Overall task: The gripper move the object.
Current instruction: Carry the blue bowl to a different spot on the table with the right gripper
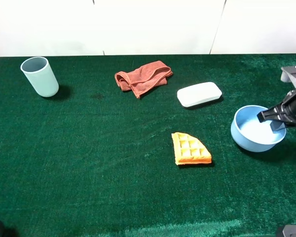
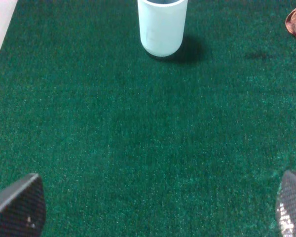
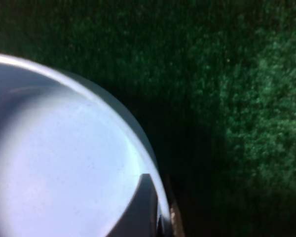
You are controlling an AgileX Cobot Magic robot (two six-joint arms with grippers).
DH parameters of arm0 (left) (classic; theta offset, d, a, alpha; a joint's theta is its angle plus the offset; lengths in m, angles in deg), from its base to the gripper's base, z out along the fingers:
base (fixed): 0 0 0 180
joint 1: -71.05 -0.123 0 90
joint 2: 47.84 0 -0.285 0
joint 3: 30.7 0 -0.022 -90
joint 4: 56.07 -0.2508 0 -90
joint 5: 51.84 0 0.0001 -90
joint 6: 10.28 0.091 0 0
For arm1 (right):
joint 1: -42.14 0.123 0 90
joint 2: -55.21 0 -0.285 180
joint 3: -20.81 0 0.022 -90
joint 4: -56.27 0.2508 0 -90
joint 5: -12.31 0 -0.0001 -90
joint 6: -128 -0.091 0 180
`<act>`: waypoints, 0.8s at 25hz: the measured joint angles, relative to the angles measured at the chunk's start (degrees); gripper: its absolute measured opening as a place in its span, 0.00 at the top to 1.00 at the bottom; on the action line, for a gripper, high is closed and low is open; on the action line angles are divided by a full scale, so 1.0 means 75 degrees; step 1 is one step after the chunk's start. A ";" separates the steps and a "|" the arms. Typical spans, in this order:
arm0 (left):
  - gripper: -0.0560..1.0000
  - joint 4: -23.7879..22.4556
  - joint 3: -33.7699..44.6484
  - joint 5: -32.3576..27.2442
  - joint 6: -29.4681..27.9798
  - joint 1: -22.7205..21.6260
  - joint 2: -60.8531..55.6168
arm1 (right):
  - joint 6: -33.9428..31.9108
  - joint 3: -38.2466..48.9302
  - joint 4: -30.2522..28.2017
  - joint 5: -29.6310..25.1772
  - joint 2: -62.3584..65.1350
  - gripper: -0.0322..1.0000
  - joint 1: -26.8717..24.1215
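Closest to your right wrist lens, the pale inside of the bowl [image 3: 54, 163] fills the lower left of the frame, with one dark finger [image 3: 140, 210] of the right gripper [image 1: 272, 117] inside the rim and the wall caught against it. Those jaws read as clamped narrow on the bowl's rim, at the side of the bowl toward the right edge of the worktop [image 1: 89, 173].

From overhead, the bowl [image 1: 254, 136] sits at the far right of the green worktop, with the black arm reaching in from the right edge. The bowl is round, so it has no long axis to line up; what your move turns on is that the grip is at one side of the rim only. Expect the bowl to tilt or pivot if you lift fast.

The waffle piece [image 1: 190, 148] lies near the bowl toward the middle, the white case [image 1: 199, 94] farther back, and the red cloth [image 1: 143, 78] beyond it.

Your left gripper [image 2: 153, 217] hangs wide and empty well apart, facing the cup [image 2: 162, 25]. The right arm is clearly the nearer.
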 joint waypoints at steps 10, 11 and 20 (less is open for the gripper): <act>0.07 0.0000 0.0000 0.0000 0.0000 0.0000 0.0000 | 0.0000 0.0230 -0.0009 0.0354 0.0000 0.99 0.0000; 0.07 0.0000 0.0000 0.0000 0.0000 0.0000 0.0000 | 0.0000 0.0238 -0.0009 0.0354 0.0000 0.99 0.0000; 0.07 0.0000 0.0000 0.0000 0.0000 0.0000 0.0000 | 0.0000 0.0238 -0.0009 0.0370 0.0000 0.82 0.0000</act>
